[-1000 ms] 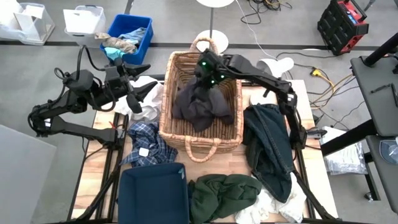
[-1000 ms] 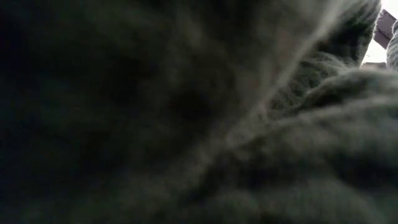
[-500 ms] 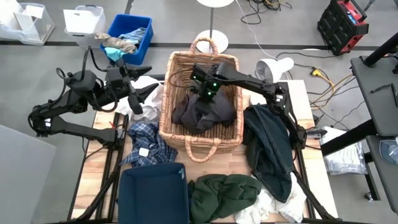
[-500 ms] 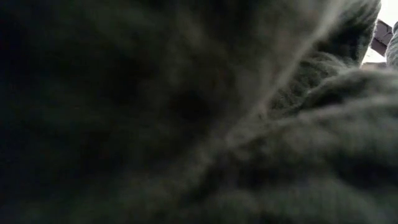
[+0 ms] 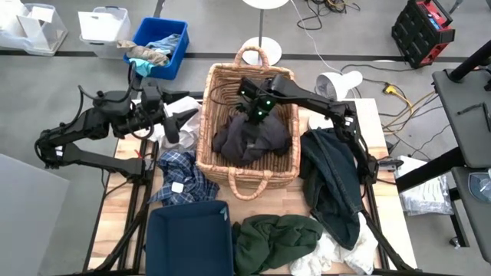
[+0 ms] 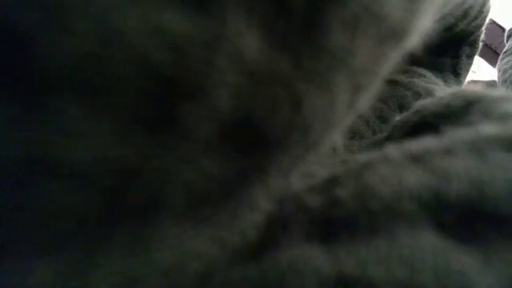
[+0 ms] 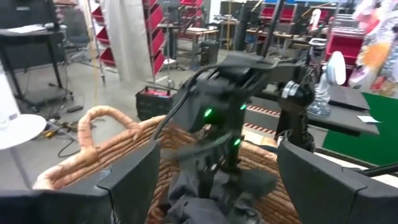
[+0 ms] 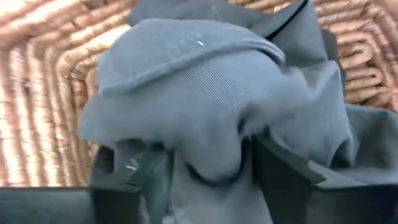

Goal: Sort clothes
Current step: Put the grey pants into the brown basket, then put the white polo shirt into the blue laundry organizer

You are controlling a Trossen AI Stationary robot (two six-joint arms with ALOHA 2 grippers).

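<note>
Overhead and both wrists share wicker basket [image 5: 247, 126]

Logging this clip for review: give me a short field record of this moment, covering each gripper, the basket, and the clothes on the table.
right gripper: over the wicker basket, fingers either side of a bunched fold of the charcoal garment
left gripper: open, at the table's left edge beside the basket, holding nothing
basket contents: charcoal garment only, as far as visible
plaid garment: on the table, left of the basket
black garment: right of the basket
dark green garment: front edge
low view: blocked by dark fabric
</note>
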